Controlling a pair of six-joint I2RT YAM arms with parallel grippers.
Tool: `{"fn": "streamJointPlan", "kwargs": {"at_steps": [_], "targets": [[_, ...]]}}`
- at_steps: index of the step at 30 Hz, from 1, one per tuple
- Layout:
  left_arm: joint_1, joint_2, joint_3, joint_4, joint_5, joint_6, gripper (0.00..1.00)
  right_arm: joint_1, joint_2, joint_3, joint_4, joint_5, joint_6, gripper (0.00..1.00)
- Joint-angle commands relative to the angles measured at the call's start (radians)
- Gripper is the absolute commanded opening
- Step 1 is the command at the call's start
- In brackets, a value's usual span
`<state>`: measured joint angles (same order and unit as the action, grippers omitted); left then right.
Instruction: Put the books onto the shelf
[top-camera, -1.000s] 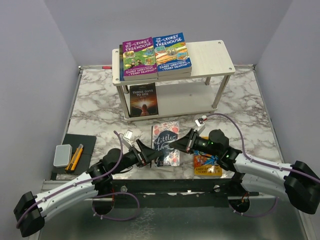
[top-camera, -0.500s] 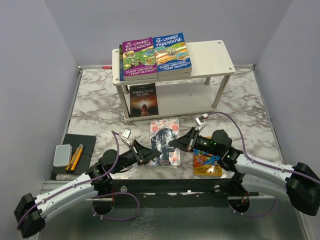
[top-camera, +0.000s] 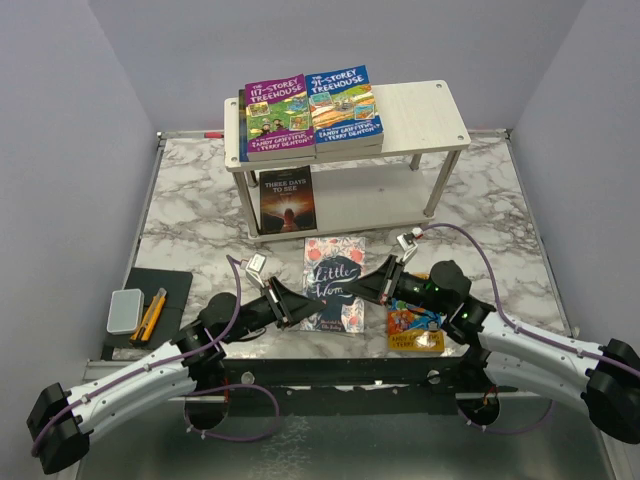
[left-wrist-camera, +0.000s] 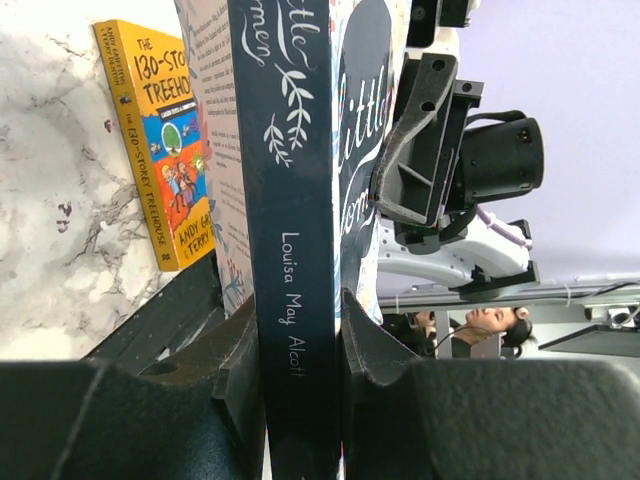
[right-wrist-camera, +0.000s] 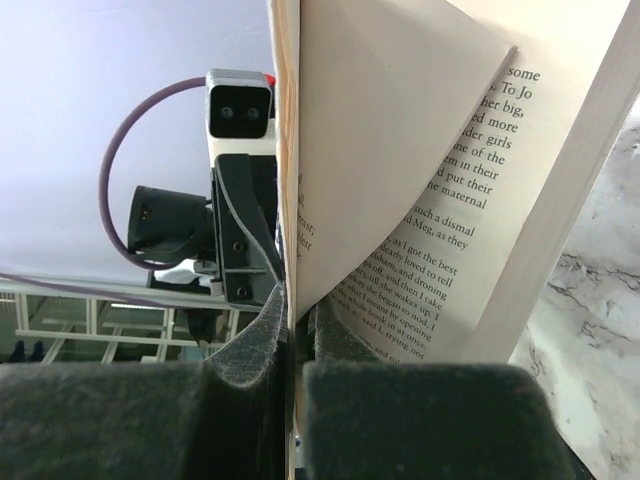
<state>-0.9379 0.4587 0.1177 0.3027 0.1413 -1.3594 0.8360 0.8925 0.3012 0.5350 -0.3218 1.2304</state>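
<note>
Twin pincers share one book at the lower centre of the overhead view. The left gripper (top-camera: 302, 305) is clamped across the dark spine of the Little Women paperback (top-camera: 335, 280), its fingers (left-wrist-camera: 365, 340) pressed to either side just below the author's name. The right gripper (top-camera: 363, 287) is pinched tight on the opposite, open edge. It seems to have caught only the cover or a few leaves there, and the remaining pages fan loose beside it. The two-sided hold looks meant to keep a thin, floppy book level as it comes off the marble tabletop (top-camera: 480, 200), with the spine grip carrying the weight. The paperback sits cover-up between the two pincers, touching both, just in front of the white shelf (top-camera: 420, 110) that fills the upper centre of the frame. On the top tier a purple 117-Storey Treehouse (top-camera: 275, 115) and a blue 91-Storey Treehouse (top-camera: 343, 103) lie side by side at the left and middle, leaving open board at the right end. A dark Three Days to See (top-camera: 287, 200) occupies the left of the lower tier. An orange 130-Storey Treehouse (top-camera: 415, 328) waits flat on the marble at lower right, partly under the right arm. A grey case (top-camera: 126, 310) rests well apart at lower left.
</note>
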Motion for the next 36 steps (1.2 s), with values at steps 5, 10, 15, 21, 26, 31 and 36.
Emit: {"fn": "streamJointPlan", "kwargs": {"at_steps": [5, 10, 15, 21, 26, 31, 36], "targets": [[-0.002, -0.011, 0.097, -0.086, -0.003, 0.086, 0.00, 0.011, -0.114, 0.087, -0.287, 0.037, -0.106, 0.17], [-0.002, -0.037, 0.120, -0.126, -0.024, 0.098, 0.00, 0.011, -0.227, 0.105, -0.477, 0.135, -0.142, 0.40], [-0.001, -0.034, 0.152, -0.130, -0.030, 0.110, 0.00, 0.011, -0.312, 0.066, -0.533, 0.195, -0.128, 0.57], [-0.001, -0.026, 0.194, -0.090, -0.042, 0.106, 0.00, 0.011, -0.297, -0.023, -0.393, 0.117, -0.110, 0.69], [-0.001, -0.001, 0.232, -0.069, -0.034, 0.098, 0.00, 0.011, -0.215, -0.050, -0.253, 0.040, -0.100, 0.73], [-0.001, 0.016, 0.247, -0.021, -0.025, 0.076, 0.00, 0.011, -0.150, -0.068, -0.108, -0.018, -0.075, 0.75], [-0.001, 0.015, 0.253, 0.003, -0.046, 0.075, 0.00, 0.012, -0.111, -0.115, 0.081, -0.057, -0.007, 0.76]]}}
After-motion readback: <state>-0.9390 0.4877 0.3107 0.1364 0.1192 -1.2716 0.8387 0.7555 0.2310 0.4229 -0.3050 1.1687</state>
